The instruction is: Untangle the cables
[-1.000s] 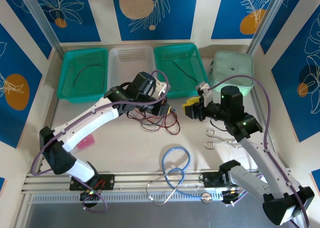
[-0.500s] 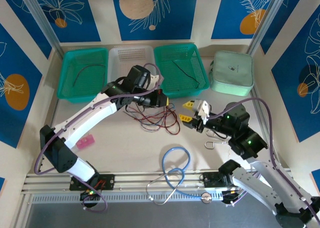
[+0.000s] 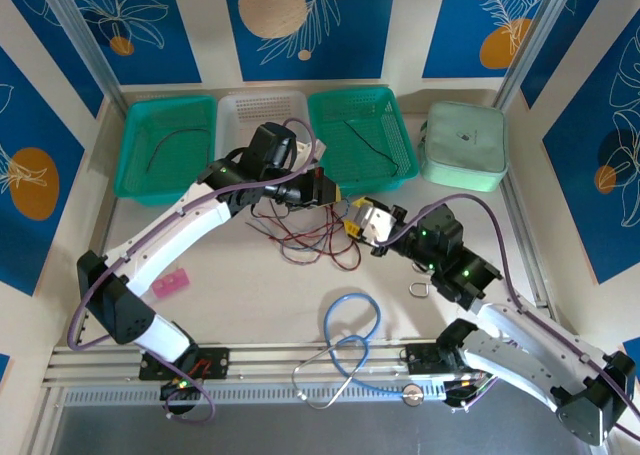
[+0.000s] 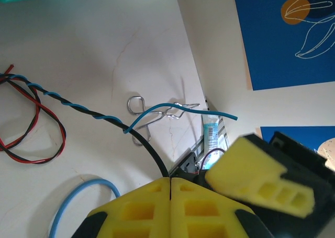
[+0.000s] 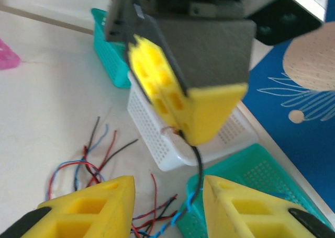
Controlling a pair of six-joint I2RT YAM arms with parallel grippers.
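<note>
**Cable tangle, both arms meeting mid-desk**

Left end effector [image 4: 170, 188] is clamped shut on a black-and-blue cable [image 4: 78, 106]. It trails back to the other cables [image 3: 312, 243], piled on the desk [image 3: 250, 295] just in front of the white basket [image 3: 262, 110]. Right end effector [image 5: 167, 206] is just beside the left one, jaws apart and gripping nothing. In its wrist view that cable hangs in the gap.
</note>
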